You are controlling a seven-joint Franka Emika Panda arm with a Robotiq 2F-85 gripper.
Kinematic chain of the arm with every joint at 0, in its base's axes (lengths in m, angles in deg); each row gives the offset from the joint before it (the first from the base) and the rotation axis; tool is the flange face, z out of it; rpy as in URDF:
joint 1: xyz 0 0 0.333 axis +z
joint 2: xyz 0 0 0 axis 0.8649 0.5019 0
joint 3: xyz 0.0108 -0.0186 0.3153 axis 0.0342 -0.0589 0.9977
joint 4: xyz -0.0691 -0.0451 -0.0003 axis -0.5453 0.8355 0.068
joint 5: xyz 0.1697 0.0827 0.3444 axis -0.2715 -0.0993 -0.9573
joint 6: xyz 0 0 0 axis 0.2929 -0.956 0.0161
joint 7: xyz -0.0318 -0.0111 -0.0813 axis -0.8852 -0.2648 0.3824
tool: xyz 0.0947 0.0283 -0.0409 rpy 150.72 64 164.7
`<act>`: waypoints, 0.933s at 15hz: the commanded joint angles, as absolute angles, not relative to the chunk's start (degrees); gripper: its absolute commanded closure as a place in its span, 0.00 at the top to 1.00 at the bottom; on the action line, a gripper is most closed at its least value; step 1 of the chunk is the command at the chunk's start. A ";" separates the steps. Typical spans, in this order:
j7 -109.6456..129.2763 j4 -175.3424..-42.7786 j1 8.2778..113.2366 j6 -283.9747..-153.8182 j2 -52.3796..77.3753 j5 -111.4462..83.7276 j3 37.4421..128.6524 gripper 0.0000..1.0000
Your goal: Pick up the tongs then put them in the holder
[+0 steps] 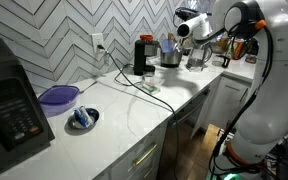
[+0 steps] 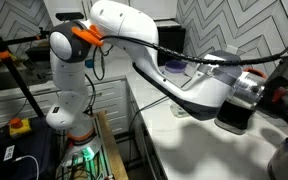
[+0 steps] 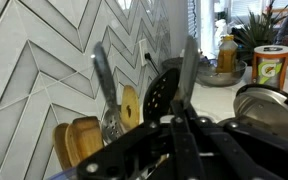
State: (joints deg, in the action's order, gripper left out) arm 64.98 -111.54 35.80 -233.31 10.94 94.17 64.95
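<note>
My gripper (image 1: 187,47) hangs at the back of the counter, just above and beside the holder (image 1: 170,58), a shiny steel canister with utensil handles sticking out. In the wrist view the black fingers (image 3: 182,118) are close together, shut on a slim silvery strip, the tongs (image 3: 189,65), which sticks out past the fingertips among the holder's utensils. A slotted metal spoon (image 3: 104,85), wooden spoons (image 3: 82,140) and a black slotted spatula (image 3: 161,92) stand right by the tongs. The holder's rim is hidden behind the fingers. In an exterior view the gripper (image 2: 276,97) is partly cut off.
A black box appliance (image 1: 142,55) stands next to the holder with a black cable (image 1: 124,72) running to the wall socket. A purple bowl (image 1: 59,95), a small metal bowl and a black microwave (image 1: 6,110) lie further along. A steel pot (image 3: 269,108) sits close by.
</note>
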 commanded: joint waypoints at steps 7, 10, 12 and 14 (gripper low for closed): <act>68.28 -110.10 34.76 -231.19 19.50 89.33 65.59 0.01; 70.23 -110.86 34.80 -230.74 20.60 86.84 65.86 0.01; 71.76 -110.87 34.81 -229.98 19.78 84.51 65.99 0.29; 74.46 -110.99 34.56 -229.29 17.40 80.32 66.13 0.44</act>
